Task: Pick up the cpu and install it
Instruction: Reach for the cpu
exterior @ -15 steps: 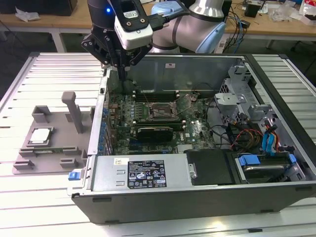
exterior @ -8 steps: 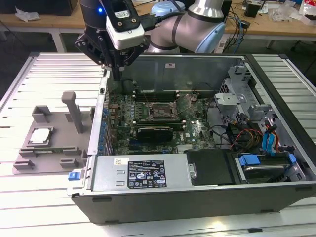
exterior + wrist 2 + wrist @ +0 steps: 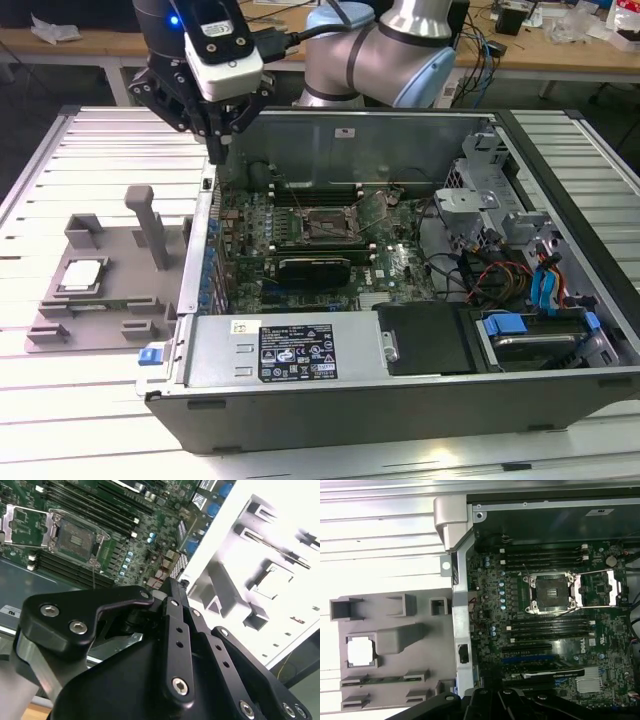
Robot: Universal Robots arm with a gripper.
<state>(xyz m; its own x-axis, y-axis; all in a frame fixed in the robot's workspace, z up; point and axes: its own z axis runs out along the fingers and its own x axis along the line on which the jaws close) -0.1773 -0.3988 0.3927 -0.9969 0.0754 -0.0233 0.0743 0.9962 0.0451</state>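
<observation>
**A:** What is the claw doing?

**B:** The claw (image 3: 216,140) hangs in the air over the side wall of the open computer case (image 3: 400,400), touching nothing. Its fingertips look drawn together, with nothing between them.

**A:** And the cpu?

**B:** In the exterior view it is at about eight o'clock from the claw, well apart. The cpu (image 3: 82,275) lies flat, shiny side up, in a square pocket of the grey fixture plate (image 3: 110,310). The plate sits on the slatted counter (image 3: 60,420) just beside the case.

**A:** So how far along is the job?

**B:** I'd judge it barely begun. The chip is not yet picked up. The cpu socket (image 3: 330,226) on the motherboard, at about four o'clock from the claw, looks bare. The pick, the carry and the seating are all left.

**A:** Do the views add anything to each other?

**B:** Yes. The first wrist view looks straight down and takes in both ends of the job. It has the cpu (image 3: 360,651) square in its pocket and the socket (image 3: 552,592) with its metal frame swung open. The exterior view gives the claw's height, clear above the case wall. The second wrist view has the claw's black links up close, with the socket beyond them.
</observation>
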